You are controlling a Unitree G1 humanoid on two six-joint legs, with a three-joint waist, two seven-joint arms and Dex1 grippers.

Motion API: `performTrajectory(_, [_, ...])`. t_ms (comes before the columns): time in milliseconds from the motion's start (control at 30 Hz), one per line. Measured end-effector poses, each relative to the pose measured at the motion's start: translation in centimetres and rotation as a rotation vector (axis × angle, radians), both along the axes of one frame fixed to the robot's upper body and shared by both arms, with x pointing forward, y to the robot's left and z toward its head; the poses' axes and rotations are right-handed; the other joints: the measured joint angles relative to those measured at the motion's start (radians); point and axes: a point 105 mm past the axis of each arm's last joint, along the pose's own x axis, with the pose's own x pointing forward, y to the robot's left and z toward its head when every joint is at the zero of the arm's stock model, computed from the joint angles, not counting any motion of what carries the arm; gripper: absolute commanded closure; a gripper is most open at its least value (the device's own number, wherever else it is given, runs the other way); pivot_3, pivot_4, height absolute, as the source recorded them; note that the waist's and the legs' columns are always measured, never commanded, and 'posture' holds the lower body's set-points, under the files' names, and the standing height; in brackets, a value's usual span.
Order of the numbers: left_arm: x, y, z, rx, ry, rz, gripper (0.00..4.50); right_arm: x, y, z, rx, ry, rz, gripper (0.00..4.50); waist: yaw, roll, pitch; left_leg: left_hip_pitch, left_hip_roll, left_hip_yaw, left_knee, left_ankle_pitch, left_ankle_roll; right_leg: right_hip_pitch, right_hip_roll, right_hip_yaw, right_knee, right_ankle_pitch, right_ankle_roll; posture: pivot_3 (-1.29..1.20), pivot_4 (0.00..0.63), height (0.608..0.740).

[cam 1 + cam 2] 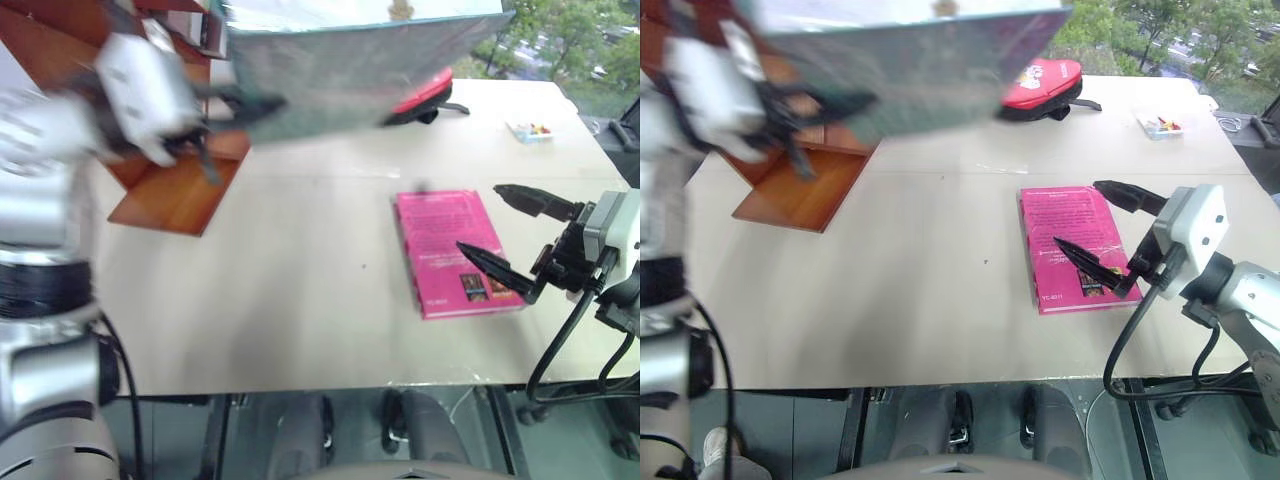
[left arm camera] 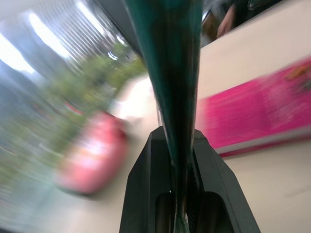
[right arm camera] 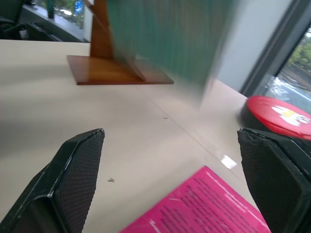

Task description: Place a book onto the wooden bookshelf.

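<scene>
Book: large thin teal-green book (image 1: pixel 350 75) held in the air above the pale bench (image 1: pixel 300 290), beside the reddish-brown wooden bookshelf (image 1: pixel 175 190).
Left gripper (image 2: pixel 182 165): clamped on the book's edge.
Right gripper (image 1: pixel 515 235): fingers spread wide, empty, over the bright pink book (image 1: pixel 455 250) lying flat.

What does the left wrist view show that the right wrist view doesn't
Left wrist view: the left gripper shut on the teal book's edge, seen edge-on. Right wrist view: the right gripper open above the table, and the wooden bookshelf's base. Both share the teal book, the pink book lying flat and the red pouch.
</scene>
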Motion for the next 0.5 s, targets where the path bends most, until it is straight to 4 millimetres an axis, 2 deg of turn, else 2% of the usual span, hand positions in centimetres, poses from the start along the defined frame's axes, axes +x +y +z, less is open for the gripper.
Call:
performTrajectory(100, [0.4,3.7,-0.3,0.138,0.010,0.135,4.49,0.5,0.2,0.2,0.015,-0.005,0.018,0.00,-0.002,0.001,0.001,0.000,0.000,0.001,0.000,0.000,0.000,-0.001,0.001,0.000,0.001,0.000,0.000,0.00,0.150,0.740])
performTrajectory(133, [0.5,6.0,-0.6,0.203,0.043,0.222,4.49,0.7,0.1,0.3,0.019,-0.008,0.021,0.00,-0.002,0.001,0.002,0.000,0.000,0.001,0.000,0.000,0.000,-0.001,0.001,0.000,0.001,0.000,0.001,0.00,0.150,0.740])
performTrajectory(200, [0.6,9.0,-1.1,0.292,0.085,0.348,4.49,1.0,0.1,0.4,0.023,-0.014,0.021,0.00,-0.001,0.001,0.003,-0.001,0.000,0.001,0.000,0.000,0.000,-0.001,0.001,0.000,0.000,0.000,0.001,0.00,0.150,0.740])
performTrajectory(267, [0.8,13.3,-0.8,0.395,0.096,0.553,4.49,1.5,0.3,0.4,0.031,-0.014,0.035,0.00,0.003,0.000,0.004,-0.002,0.001,0.000,0.000,-0.001,0.001,-0.001,0.001,-0.002,0.000,0.000,0.001,0.00,0.150,0.740])
performTrajectory(400, [1.3,16.2,0.2,0.493,0.037,0.714,4.49,1.6,1.1,0.4,0.031,-0.019,0.065,0.00,0.019,-0.002,0.004,-0.004,0.000,0.000,0.003,-0.005,0.008,-0.001,-0.002,-0.002,0.000,-0.003,-0.002,0.00,0.150,0.740])
performTrajectory(500, [2.5,15.8,-0.4,0.576,0.033,0.708,4.49,1.6,1.5,0.4,0.026,-0.020,0.084,0.00,0.027,-0.001,0.004,-0.004,0.000,0.000,0.006,-0.005,0.009,0.000,-0.002,-0.002,0.002,-0.004,-0.001,0.00,0.150,0.740])
